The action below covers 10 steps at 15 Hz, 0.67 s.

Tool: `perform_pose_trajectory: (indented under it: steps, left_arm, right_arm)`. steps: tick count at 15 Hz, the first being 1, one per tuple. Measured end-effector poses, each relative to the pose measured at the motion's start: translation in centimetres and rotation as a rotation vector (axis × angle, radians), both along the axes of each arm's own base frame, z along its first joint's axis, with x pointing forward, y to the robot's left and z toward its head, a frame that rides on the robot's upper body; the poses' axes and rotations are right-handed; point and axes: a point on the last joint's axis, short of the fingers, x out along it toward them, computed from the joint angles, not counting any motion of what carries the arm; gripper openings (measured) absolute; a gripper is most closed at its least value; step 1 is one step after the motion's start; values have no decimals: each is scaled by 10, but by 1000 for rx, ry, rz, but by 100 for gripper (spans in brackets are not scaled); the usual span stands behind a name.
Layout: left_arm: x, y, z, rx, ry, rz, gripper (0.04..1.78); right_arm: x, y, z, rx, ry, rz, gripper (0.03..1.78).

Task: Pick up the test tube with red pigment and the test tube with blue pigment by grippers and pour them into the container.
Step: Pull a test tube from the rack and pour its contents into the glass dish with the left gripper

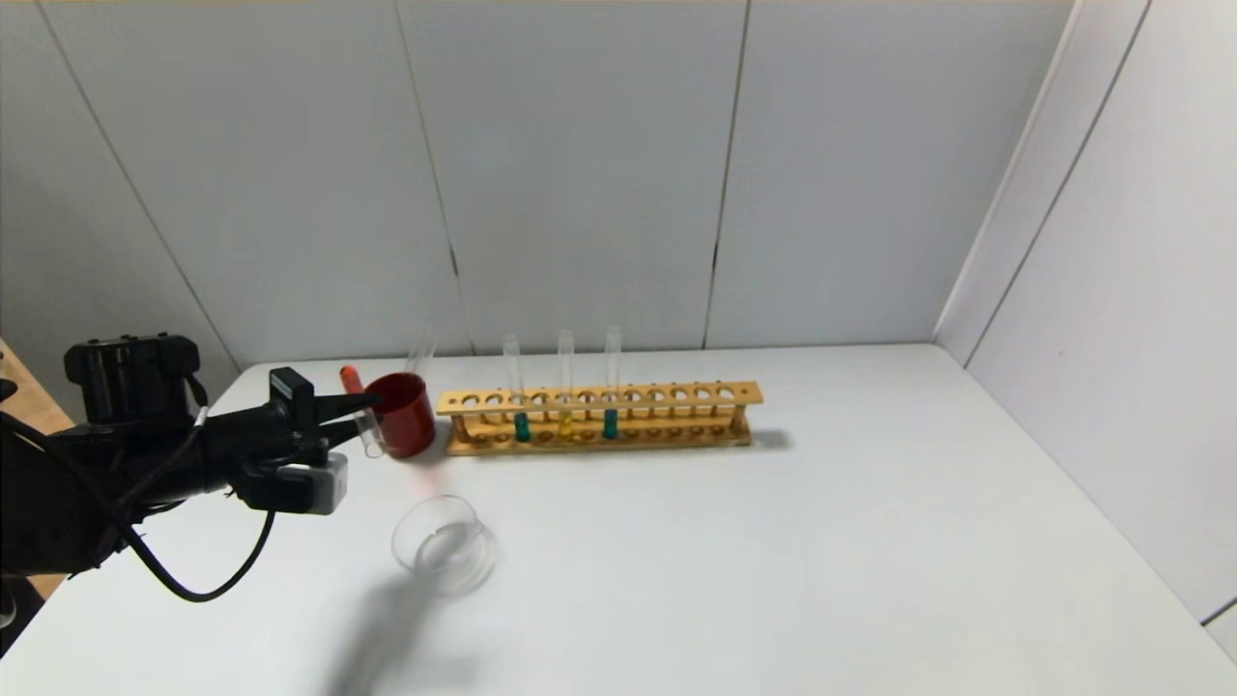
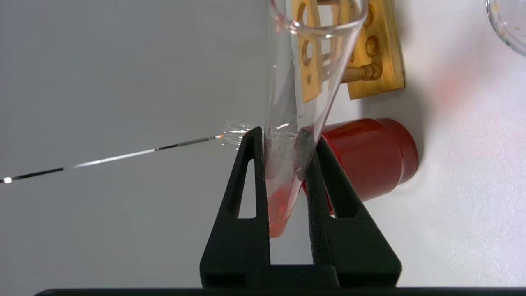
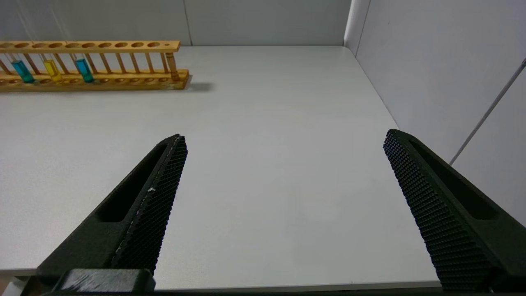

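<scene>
At frame left, the left gripper [image 1: 362, 414] had its jaws clamped on the test tube with red pigment [image 2: 283, 164]; the right gripper [image 3: 283, 172] jaws gaped wide, empty.

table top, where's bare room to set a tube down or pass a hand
Free: the white table right of the wooden tube rack, and the strip before it. Crowded: the far-left corner, where the left gripper holds the red-pigment test tube beside the dark red cup, above the clear glass dish.
</scene>
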Motion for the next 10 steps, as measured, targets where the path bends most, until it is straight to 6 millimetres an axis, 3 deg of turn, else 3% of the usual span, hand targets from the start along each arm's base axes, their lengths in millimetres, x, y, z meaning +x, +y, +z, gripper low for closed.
perform_pose_trajectory:
  steps: [10]
  left_arm:
    - [5, 1, -3, 47, -25, 11, 31]
  right_arm:
    - [0, 0, 0, 0, 0, 0, 175]
